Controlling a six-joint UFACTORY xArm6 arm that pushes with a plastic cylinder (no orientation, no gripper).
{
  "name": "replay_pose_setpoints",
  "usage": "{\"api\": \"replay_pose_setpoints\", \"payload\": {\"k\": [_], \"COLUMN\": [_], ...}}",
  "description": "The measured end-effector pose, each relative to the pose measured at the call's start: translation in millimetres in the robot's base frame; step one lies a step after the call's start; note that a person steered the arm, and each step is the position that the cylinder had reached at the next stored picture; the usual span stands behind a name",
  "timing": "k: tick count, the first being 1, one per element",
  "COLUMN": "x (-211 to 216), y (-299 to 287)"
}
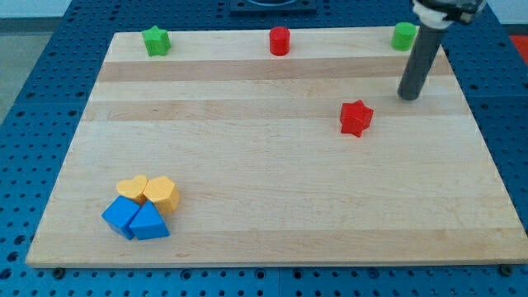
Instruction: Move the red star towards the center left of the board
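Note:
The red star (355,117) lies on the wooden board (272,214), right of centre in the upper half. My tip (408,96) rests on the board up and to the right of the star, a short gap away, not touching it. The dark rod rises from the tip toward the view's top right.
A green star (156,40) sits at the top left, a red cylinder (280,40) at the top middle, a green cylinder (404,35) at the top right beside the rod. At the bottom left cluster a yellow heart (132,188), a yellow hexagon (162,195), a blue cube (120,215) and a blue triangle (149,223).

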State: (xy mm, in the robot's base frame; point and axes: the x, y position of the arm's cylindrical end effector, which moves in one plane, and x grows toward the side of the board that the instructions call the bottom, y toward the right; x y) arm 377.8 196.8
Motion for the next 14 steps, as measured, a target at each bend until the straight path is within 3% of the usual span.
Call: {"api": "replay_pose_setpoints", "payload": {"k": [2, 4, 8, 12, 14], "x": [63.8, 45.7, 4.3, 16.3, 52.8], "y": [-60.5, -95.6, -69.3, -198.5, -240.6]}}
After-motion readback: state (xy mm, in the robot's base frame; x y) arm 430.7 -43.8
